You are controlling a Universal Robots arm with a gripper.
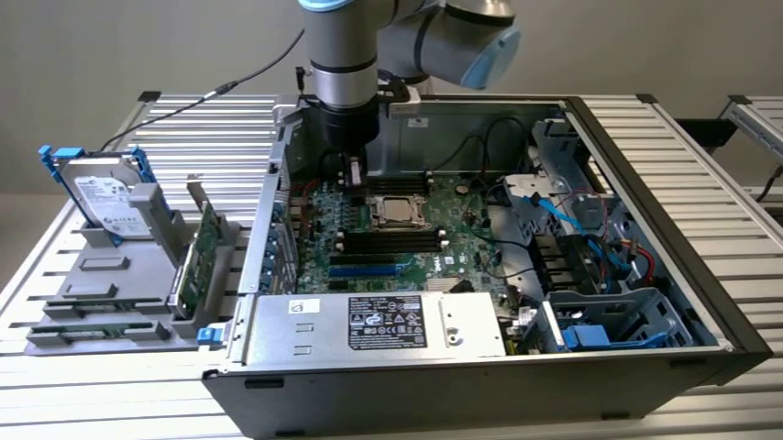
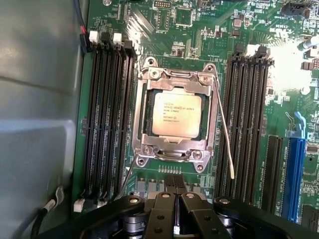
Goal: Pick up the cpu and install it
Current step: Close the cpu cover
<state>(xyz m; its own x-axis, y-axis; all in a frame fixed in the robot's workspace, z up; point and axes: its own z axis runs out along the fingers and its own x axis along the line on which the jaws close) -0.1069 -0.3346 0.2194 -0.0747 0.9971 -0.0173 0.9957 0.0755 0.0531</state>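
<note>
Silver-grey square cpu chip (image 2: 177, 115) lies flat in the metal socket frame (image 2: 149, 74) on the green motherboard (image 2: 199, 40), between rows of black memory slots (image 2: 107, 119). The board sits inside the open dark computer case (image 1: 428, 399) on the slatted table (image 1: 110, 385). The black tool (image 2: 174, 186) hangs above the board near the socket, its jaws closed together and empty.

A plain beige wall (image 1: 147, 37) runs from ten to two o'clock in the exterior view, softly and evenly lit. Below it spreads a table (image 1: 685, 137) of ribbed silver aluminium slats with black corner caps (image 1: 148, 95). At two o'clock, across a narrow gap, stands a second table (image 1: 761, 115) of the same make.
</note>
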